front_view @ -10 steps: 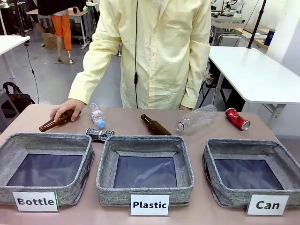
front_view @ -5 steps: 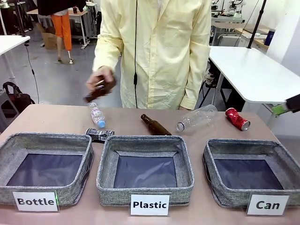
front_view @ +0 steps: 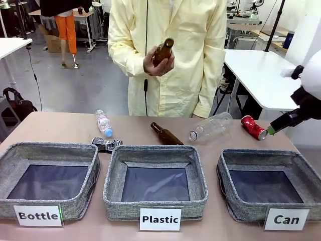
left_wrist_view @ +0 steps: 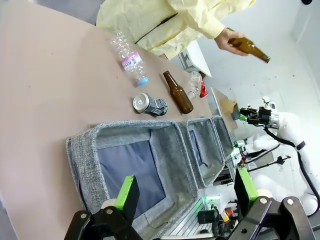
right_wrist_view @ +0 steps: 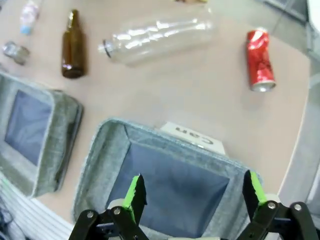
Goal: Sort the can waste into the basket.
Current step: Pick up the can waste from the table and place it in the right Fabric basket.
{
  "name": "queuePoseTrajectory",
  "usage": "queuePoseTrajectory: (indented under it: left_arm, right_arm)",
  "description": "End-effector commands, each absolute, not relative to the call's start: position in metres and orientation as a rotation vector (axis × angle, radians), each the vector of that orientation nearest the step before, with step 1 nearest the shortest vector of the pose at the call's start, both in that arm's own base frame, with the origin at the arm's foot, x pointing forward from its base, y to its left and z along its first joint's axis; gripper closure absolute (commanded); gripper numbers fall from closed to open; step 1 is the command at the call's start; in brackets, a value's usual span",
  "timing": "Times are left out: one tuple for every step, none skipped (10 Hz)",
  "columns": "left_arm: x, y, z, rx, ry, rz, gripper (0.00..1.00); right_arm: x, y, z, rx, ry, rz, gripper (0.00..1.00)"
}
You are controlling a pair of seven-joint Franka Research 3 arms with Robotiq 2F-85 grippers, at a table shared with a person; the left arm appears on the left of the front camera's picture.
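The shiny red crushed metal can (front_view: 254,127) lies beyond the far rim of the grey woven basket (front_view: 251,213) labelled "Can", near the right gripper (right_wrist_view: 194,192), whose jaws stand wide and empty. The can is probably light, thin-walled and slick, so it suits a gentle pinch across its dented middle.

We take this for a robotics lab in an open workshop hall. Beyond the brown table (front_view: 60,125) we see a bare grey floor (front_view: 75,85) and white work tables at far right (front_view: 271,75) and far left (front_view: 10,46). A black stand (front_view: 275,22) and cluttered equipment benches (front_view: 246,22) fill the far right. The person opposite wears a pale yellow lab coat (front_view: 185,60), and a white robot arm (left_wrist_view: 287,122) reaches over the table.
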State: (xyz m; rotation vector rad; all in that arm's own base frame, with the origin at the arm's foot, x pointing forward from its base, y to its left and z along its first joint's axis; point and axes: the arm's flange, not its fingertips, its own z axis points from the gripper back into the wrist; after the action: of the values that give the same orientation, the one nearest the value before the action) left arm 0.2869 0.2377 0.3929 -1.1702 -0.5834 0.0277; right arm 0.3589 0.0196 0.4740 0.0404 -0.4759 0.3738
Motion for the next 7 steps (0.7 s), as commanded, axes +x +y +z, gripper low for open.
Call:
queuePoseTrajectory:
  left_arm:
    - [0.287,0.238,0.394,-1.187,-0.614,0.015,0.0]
    - [0.287,0.238,0.394,-1.187,-0.614,0.015,0.0]
    - [0.287,0.238,0.394,-1.187,-0.614,0.015,0.0]
    - [0.287,0.238,0.394,-1.187,-0.614,0.015,0.0]
    - [0.287,0.238,0.394,-1.187,-0.614,0.015,0.0]
    - [0.287,0.238,0.394,-1.187,-0.614,0.015,0.0]
    - [0.287,0.238,0.394,-1.187,-0.614,0.015,0.0]
  right_arm:
    - [0.356,0.023,0.478,0.037,-0.485,0.428,0.0]
    - [0.356,0.023,0.478,0.037,-0.485,0.428,0.0]
    - [0.358,0.02,0.475,0.039,-0.477,0.372,0.0]
    - [0.375,0.014,0.477,0.045,-0.477,0.385,0.0]
    - [0.4,0.005,0.479,0.057,-0.433,0.391,0.0]
    - [0.43,-0.005,0.479,0.059,-0.38,0.384,0.0]
    - [0.46,-0.014,0.472,0.074,-0.327,0.382,0.0]
